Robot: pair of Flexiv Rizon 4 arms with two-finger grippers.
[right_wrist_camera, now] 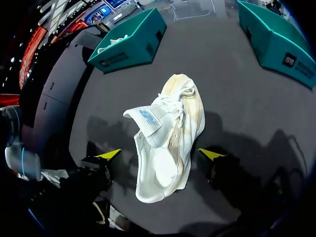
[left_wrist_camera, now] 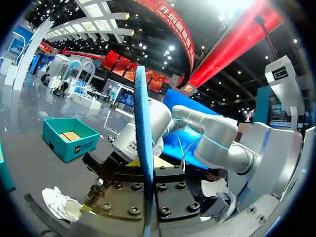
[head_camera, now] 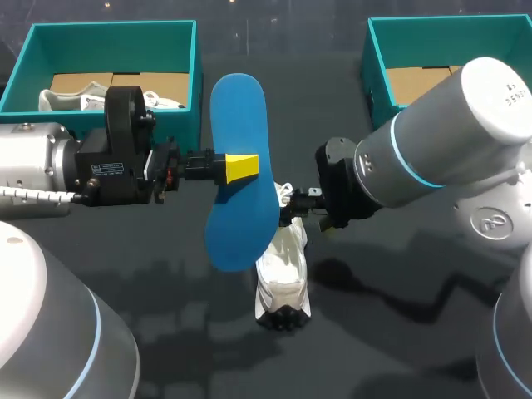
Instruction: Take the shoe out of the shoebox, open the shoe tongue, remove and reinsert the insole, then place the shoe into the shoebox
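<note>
Above the dark surface [head_camera: 166, 316], the left jaws pinch the blue insole [head_camera: 245, 220] at mid-length, likely light and floppy, while the white shoe [head_camera: 283, 270] lies below between the spread right jaws, probably best held across its firmer sides.

The shoe [head_camera: 283, 270] lies on the tabletop [head_camera: 374, 349], near the middle. The right hand [right_wrist_camera: 160, 153] hangs just above it, with one finger on each side of the shoe. Neither finger touches it. The insole [head_camera: 239, 125] stands up on its edge in the air, just left of the shoe and higher up. The left hand [head_camera: 241, 166] comes in from the left and pinches the insole at its middle. The left shoebox [head_camera: 108, 46] sits at the back left, with another shoe [head_camera: 62, 101] lying in it. The right shoebox [head_camera: 449, 41] sits at the back right. The shoe on the tabletop is in front of both boxes, well apart from them.
</note>
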